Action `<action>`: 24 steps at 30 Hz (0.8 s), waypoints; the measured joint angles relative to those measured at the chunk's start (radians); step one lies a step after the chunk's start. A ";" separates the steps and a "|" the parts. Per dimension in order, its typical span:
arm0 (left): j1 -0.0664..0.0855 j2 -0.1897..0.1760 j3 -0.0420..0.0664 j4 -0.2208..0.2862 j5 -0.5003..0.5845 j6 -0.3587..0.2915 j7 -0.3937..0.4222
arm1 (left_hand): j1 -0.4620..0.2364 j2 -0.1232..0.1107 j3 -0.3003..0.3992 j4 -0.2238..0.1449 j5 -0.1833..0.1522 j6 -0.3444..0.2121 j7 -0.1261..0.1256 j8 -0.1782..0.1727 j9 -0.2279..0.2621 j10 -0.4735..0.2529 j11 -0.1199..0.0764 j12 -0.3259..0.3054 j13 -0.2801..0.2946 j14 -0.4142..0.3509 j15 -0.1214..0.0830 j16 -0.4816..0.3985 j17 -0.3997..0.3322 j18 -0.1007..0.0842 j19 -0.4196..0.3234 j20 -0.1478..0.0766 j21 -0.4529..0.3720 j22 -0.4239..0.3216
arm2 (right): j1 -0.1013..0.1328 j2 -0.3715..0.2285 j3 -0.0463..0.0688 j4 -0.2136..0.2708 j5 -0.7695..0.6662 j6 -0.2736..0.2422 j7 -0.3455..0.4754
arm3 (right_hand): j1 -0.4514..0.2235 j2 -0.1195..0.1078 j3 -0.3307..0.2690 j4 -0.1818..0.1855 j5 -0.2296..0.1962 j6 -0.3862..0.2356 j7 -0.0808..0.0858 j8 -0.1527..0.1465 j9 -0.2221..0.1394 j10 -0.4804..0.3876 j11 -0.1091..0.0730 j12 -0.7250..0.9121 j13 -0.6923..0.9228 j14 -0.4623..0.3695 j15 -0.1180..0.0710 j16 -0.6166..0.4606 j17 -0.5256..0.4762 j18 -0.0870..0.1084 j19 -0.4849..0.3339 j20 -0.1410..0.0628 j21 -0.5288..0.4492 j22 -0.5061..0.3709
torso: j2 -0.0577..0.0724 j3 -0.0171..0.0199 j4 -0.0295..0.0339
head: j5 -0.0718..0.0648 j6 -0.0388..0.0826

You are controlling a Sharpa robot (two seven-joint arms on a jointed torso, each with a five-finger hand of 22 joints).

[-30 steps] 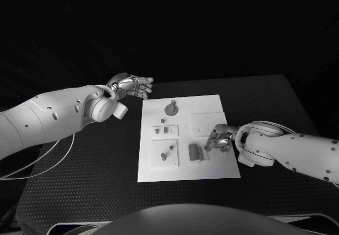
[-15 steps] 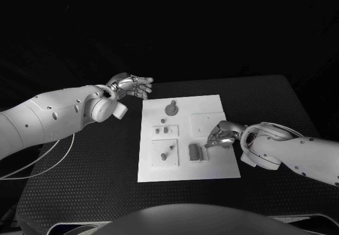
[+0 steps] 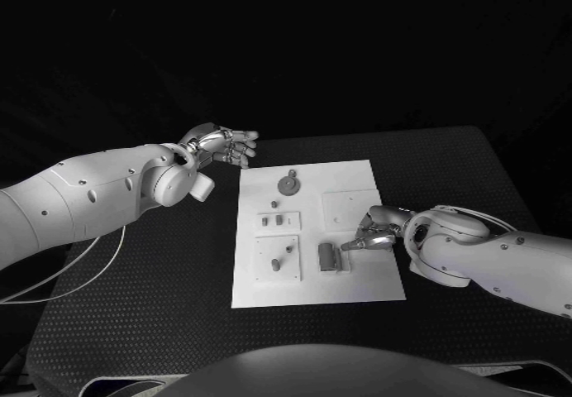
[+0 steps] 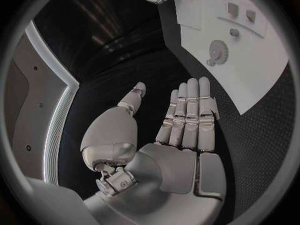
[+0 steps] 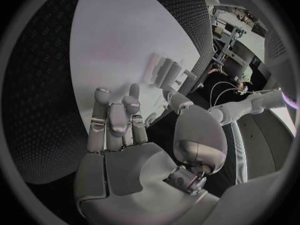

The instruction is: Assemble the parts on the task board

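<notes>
Overhead, white task board (image 3: 312, 281) lying unlabelled (no writing legible), grey parts (image 3: 331, 256) sitting on it, right hand (image 3: 372, 231) hovering at three o'clock, fingers apart, holding nothing, left hand (image 3: 224, 144) at eleven o'clock, flat, empty.

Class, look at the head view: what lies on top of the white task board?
On the task board lie small grey parts: a round gear-like part, pegs, and ribbed blocks. The right robot hand hangs over its right side, hiding whatever lies beneath it.
</notes>
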 measured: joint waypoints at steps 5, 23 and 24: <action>0.000 0.002 0.000 0.000 0.000 0.002 -0.001 | -0.003 0.003 0.000 0.000 0.000 0.000 0.000 0.000 0.000 0.000 0.000 0.000 0.000 0.000 0.000 0.000 0.000 -0.001 0.000 0.000 0.000 0.000 | 0.000 0.020 0.000 0.003 -0.046 0.017 -0.039 | -0.039 -0.005 0.007 0.057 0.000 0.052 -0.024 0.041 0.021 0.092 -0.022 0.103 0.068 0.033 -0.005 0.012 0.030 0.000 0.015 -0.015 0.005 0.000 | 0.000 0.0000 0.0005 | -0.002 0.000; 0.000 0.000 0.000 0.002 0.000 0.011 -0.006 | -0.004 0.004 0.000 0.000 0.000 0.000 0.000 0.000 0.000 0.000 0.000 0.000 0.000 0.000 0.000 0.000 0.001 -0.006 0.000 0.000 0.000 0.000 | -0.010 0.057 0.000 -0.006 -0.131 0.078 -0.084 | -0.061 -0.006 0.006 0.101 0.000 0.091 -0.058 0.191 0.110 0.183 -0.059 0.212 0.092 0.050 -0.007 0.028 0.058 -0.001 0.026 -0.026 0.017 0.000 | 0.001 -0.0010 0.0022 | -0.001 0.000; 0.000 0.000 0.000 0.002 0.000 0.011 -0.006 | -0.004 0.004 0.000 0.000 0.000 0.000 0.000 0.000 0.000 0.000 0.000 0.000 0.000 0.000 0.000 0.000 0.001 -0.006 0.000 0.000 0.000 0.000 | -0.012 0.059 -0.001 -0.006 -0.134 0.083 -0.084 | -0.060 -0.005 0.003 0.099 0.000 0.091 -0.058 0.196 0.113 0.183 -0.059 0.212 0.092 0.050 -0.007 0.028 0.058 -0.001 0.026 -0.027 0.017 0.000 | 0.001 -0.0011 0.0021 | -0.001 0.000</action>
